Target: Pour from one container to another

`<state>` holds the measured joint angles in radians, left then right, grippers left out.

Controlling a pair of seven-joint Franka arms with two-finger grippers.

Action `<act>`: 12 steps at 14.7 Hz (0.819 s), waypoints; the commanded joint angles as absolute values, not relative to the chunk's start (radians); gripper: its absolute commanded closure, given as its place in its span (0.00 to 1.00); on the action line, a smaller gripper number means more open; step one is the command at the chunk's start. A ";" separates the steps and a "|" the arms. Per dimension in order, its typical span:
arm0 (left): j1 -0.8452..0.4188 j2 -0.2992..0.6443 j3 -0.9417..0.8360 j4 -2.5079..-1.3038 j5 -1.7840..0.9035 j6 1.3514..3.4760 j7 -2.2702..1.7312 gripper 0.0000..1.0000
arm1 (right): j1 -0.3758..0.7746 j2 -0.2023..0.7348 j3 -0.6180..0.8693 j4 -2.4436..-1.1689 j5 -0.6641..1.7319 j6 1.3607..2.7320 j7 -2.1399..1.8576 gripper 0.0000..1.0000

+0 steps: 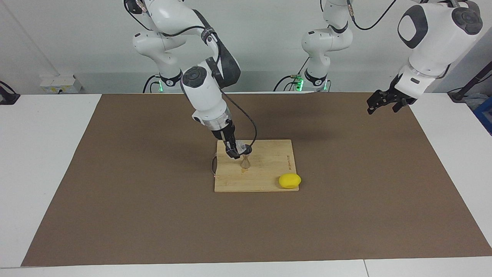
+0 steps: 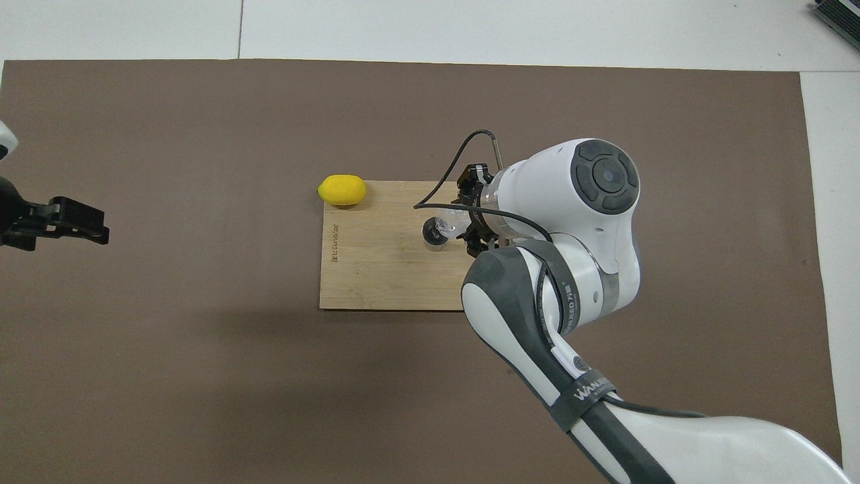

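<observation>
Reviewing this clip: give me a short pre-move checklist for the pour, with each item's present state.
1. Right gripper holds the glass cup: ok.
2. Cup is tilted over the jigger: ok.
3. Jigger stands upright on the cutting board: ok.
4. Lemon, at the board's corner, lies apart from the jigger: ok.
5. Left gripper waits in the air over the brown mat, away from the board: ok.
6. Liquid level in the jigger: cannot tell.
</observation>
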<state>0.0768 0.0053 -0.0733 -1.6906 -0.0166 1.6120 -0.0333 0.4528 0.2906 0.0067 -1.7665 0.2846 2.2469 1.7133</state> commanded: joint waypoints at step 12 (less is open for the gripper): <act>-0.009 0.049 -0.038 -1.663 0.002 1.652 -0.107 0.00 | 0.453 0.290 0.006 -1.730 0.252 2.210 1.710 1.00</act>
<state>0.0283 0.0300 -0.0584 -1.6838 -0.0166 1.6421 -0.0825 0.4528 0.2905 0.0066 -1.7478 0.2844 2.2366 1.7039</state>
